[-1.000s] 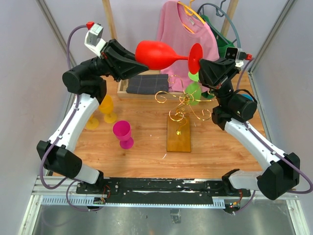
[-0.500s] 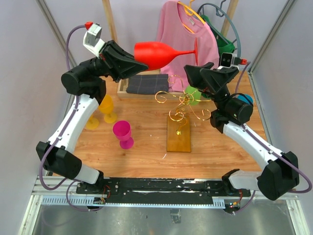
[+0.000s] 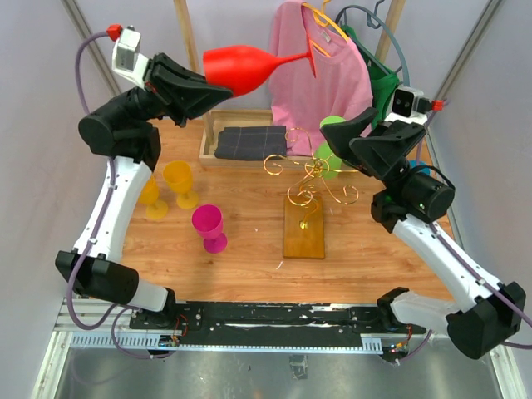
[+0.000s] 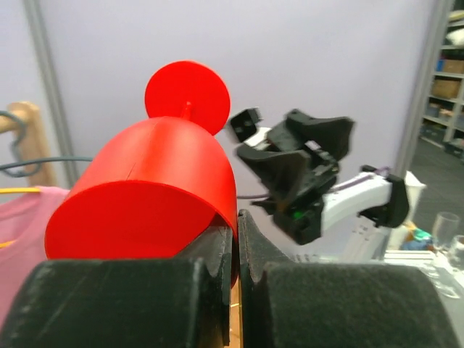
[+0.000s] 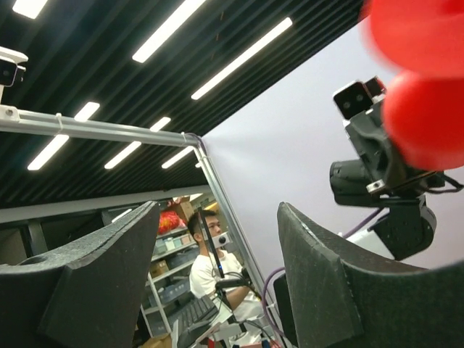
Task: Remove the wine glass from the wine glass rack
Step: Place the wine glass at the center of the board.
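A red wine glass [image 3: 241, 66] lies sideways in the air, high over the table's back left, its foot toward the pink sweater. My left gripper [image 3: 208, 81] is shut on the rim of its bowl; in the left wrist view the jaws [image 4: 238, 239] pinch the red wall of the glass [image 4: 145, 196]. The wine glass rack [image 3: 312, 179], gold wire on a brown block, stands mid-table with a green glass [image 3: 330, 156] at its far side, partly hidden. My right gripper [image 3: 342, 143] hangs open and empty above the rack's right side, apart from the red glass [image 5: 428, 109]; nothing sits in the gap of this gripper [image 5: 217, 217].
Two yellow glasses [image 3: 179, 183] and a magenta glass [image 3: 209, 226] stand on the left of the table. A wooden tray with a dark cloth [image 3: 249, 141] sits at the back. A pink sweater [image 3: 320, 71] and a green garment [image 3: 382, 76] hang behind.
The right gripper let go of the red glass's foot, opened and drew back toward the front. The left arm carried the glass up and to the left.
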`<state>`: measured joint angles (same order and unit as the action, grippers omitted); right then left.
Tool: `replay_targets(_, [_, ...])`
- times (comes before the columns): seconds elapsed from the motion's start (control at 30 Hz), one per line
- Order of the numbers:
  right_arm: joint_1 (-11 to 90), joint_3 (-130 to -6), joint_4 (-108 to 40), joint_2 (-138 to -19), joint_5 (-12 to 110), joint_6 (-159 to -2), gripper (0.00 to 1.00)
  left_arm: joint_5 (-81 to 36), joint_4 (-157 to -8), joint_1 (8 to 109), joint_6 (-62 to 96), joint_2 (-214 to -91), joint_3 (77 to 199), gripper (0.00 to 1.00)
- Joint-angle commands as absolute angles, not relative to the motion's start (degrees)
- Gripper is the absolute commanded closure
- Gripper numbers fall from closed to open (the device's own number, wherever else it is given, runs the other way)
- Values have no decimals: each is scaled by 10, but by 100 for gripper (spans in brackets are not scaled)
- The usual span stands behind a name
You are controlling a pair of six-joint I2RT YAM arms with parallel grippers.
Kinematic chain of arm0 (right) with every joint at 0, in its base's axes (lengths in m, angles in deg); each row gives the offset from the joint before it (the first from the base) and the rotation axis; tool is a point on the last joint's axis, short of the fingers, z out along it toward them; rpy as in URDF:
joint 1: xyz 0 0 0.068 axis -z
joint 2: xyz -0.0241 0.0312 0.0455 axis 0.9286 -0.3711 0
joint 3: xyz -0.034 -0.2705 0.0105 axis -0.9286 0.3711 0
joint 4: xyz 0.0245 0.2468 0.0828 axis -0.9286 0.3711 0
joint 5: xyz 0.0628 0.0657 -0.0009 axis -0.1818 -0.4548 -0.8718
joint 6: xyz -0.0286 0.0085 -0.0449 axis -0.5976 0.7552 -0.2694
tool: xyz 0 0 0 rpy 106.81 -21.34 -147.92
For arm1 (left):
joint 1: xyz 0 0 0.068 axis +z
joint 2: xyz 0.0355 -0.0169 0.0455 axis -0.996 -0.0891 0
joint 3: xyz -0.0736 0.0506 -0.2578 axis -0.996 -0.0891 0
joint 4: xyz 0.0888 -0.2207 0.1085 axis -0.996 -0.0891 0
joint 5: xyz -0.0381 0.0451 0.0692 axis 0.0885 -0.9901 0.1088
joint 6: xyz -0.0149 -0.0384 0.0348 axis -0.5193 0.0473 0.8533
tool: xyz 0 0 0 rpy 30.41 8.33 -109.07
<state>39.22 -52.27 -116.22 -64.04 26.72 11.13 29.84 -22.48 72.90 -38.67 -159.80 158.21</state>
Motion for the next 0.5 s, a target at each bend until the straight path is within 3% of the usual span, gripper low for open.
replay_targets(0.0, [393,-565,-1060,-584,204,41,32,302,-420,767,-219,-1581,1635,100])
replay_targets(0.2, [396,-681,-786,-538,135,-113,32,199,-921,769,181,-1573,1754,100])
replay_targets(0.33, [396,-747,-633,-524,118,-195,31,118,-1103,769,288,-1588,1837,100])
replay_targets(0.47, [396,-780,-561,-510,119,-239,31,50,-1210,769,367,-1560,1823,100])
